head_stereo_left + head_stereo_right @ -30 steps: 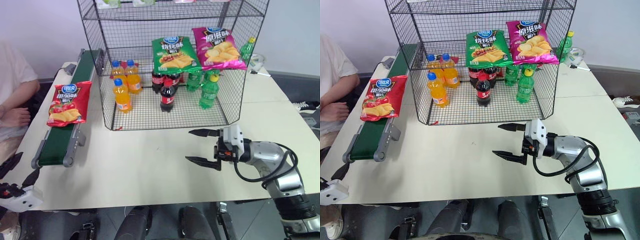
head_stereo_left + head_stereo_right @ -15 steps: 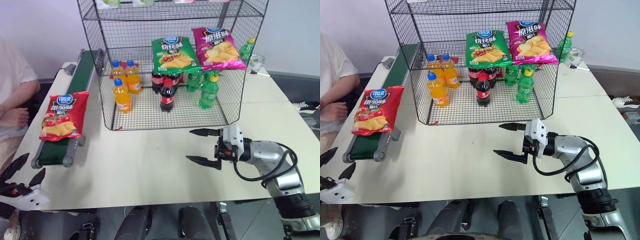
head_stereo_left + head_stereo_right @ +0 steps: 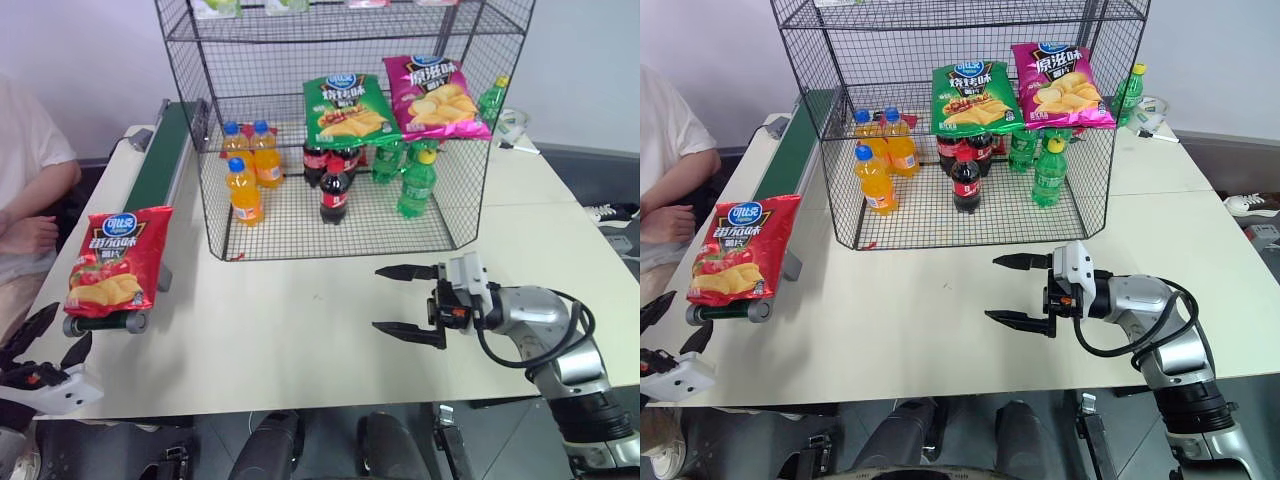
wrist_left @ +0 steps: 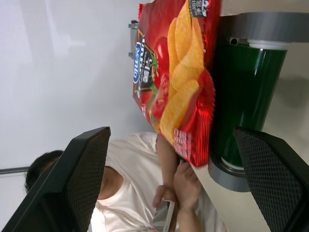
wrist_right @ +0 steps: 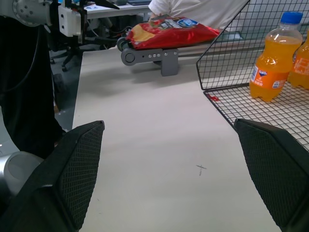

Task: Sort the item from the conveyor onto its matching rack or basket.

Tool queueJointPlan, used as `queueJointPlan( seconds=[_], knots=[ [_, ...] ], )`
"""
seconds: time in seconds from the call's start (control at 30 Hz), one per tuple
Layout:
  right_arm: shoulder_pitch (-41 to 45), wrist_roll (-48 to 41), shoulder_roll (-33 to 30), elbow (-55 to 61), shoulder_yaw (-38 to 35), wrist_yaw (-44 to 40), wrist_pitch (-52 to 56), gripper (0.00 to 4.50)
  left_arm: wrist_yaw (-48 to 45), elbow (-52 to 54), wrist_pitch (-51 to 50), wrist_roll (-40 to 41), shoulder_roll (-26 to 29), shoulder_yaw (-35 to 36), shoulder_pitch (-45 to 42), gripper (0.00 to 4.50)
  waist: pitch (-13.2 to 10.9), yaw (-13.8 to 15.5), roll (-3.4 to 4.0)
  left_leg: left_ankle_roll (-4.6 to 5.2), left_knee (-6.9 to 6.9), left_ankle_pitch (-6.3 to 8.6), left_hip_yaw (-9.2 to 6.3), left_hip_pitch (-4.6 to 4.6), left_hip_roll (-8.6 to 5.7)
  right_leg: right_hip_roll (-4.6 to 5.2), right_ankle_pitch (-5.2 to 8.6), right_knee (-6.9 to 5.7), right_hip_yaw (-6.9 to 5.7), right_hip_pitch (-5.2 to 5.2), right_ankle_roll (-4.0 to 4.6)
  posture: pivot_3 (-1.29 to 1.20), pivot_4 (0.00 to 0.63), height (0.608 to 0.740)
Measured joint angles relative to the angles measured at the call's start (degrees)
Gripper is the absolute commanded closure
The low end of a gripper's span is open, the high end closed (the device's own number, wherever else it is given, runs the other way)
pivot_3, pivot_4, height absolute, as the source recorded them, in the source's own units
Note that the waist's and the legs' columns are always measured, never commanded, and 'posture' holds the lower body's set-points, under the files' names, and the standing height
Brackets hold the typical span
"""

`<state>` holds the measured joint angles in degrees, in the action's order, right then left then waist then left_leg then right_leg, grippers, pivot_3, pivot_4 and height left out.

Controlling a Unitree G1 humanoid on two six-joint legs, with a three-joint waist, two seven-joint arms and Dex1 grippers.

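Lying at conveyor (image 3: pixel 160 170) end, red crisp bag (image 3: pixel 107 262), just beyond left gripper (image 3: pixel 45 335)

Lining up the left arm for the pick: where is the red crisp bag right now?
In the head views the red crisp bag lies at the near end of the conveyor, on the robot's left, overhanging the end roller, just ahead of the open left claw.
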<state>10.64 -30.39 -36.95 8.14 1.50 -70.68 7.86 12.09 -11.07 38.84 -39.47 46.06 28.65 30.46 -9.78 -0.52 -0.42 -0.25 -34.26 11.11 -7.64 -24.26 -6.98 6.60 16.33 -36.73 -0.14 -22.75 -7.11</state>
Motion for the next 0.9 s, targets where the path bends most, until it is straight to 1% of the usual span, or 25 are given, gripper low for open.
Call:
queueJointPlan(
  seconds=[0.27, 0.67, 0.77, 0.9],
  knots=[
    [0.0, 0.3, 0.0, 0.1, 0.0, 0.6, 0.2, 0.00, 0.9, 0.0, -1.1, 0.0, 0.2, -2.3, -1.7, 0.24, 0.0, 0.0, -0.02, -0.01, -0.11, 0.00, 0.01, 0.05, 0.00, 0.02, 0.00, -0.28, 0.01, -0.02, 0.00, 0.00, 0.150, 0.740],
    [0.2, 0.9, 0.0, 0.1, 0.0, 1.8, 0.1, 0.00, 2.0, -2.4, -2.0, 0.0, 1.3, -5.5, -4.8, 0.24, 0.0, 0.0, -0.03, -0.02, -0.12, -0.01, 0.02, 0.08, -0.01, 0.01, 0.00, -0.32, 0.02, -0.02, -0.01, 0.00, 0.150, 0.740],
    [0.4, 0.9, -0.1, 0.1, 0.0, 1.9, 0.1, 0.00, 2.0, -3.2, -1.8, 0.2, 2.0, -6.2, -5.6, 1.07, 0.0, 0.0, -0.03, -0.02, -0.12, -0.01, 0.01, 0.09, -0.01, 0.01, 0.00, -0.34, 0.01, -0.01, 0.00, 0.00, 0.150, 0.740],
    [0.4, 1.1, -0.1, 0.0, -0.1, 2.2, -0.3, 0.00, 2.0, -3.8, -1.8, 0.3, 2.2, -6.8, -5.8, 3.01, 0.0, 0.0, -0.04, -0.02, -0.12, -0.01, 0.02, 0.10, -0.01, 0.01, 0.00, -0.35, 0.02, -0.01, -0.01, 0.00, 0.150, 0.740]
  ],
)
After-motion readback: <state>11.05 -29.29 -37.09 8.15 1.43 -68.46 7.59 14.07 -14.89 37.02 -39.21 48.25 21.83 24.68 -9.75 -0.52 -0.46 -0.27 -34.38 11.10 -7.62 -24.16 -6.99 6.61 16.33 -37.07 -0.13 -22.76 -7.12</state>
